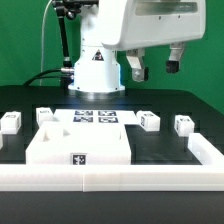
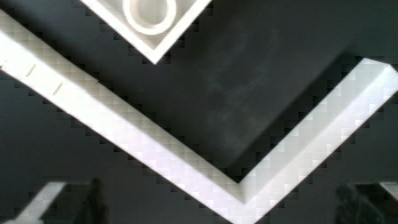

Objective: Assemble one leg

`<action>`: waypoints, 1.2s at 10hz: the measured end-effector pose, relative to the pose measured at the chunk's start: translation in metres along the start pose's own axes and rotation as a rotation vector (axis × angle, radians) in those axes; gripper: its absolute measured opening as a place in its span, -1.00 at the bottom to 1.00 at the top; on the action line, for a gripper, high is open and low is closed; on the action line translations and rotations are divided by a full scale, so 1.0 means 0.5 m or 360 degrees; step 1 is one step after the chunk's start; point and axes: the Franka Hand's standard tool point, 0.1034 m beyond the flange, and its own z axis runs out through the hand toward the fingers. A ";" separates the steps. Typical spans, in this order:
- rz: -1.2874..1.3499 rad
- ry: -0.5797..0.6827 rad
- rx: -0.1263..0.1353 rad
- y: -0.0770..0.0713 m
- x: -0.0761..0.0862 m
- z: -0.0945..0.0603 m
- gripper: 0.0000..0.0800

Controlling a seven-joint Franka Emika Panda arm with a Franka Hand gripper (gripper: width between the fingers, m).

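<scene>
The fingers [image 1: 137, 70] hung spread apart and empty, high above the black worktop [image 1: 160, 145]. Below them, a small white leg [image 1: 148, 120] stood near the plate [image 1: 60, 148], toward the exterior view's right.

Exterior camera: sits outside the white wall [image 1: 150, 172], on the side away from the robot base [image 1: 97, 70]. Low, near-level aim, facing across the wall and the black tabletop [image 1: 170, 148] straight at the base. Close in: the wall's nearest run spans the full frame width.

Wrist camera: rides with the gripper [image 1: 154, 68], which hangs well above the wall's level. It faces down onto the tabletop [image 2: 231, 90]; one corner of the wall [image 2: 125, 125] crosses the frame as a V.

Shared by both views: the wall and the black surface inside it. Which corner the wrist view sees cannot be told.
</scene>
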 end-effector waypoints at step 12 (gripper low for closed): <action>-0.0345 0.0030 -0.0044 -0.025 -0.044 0.047 0.62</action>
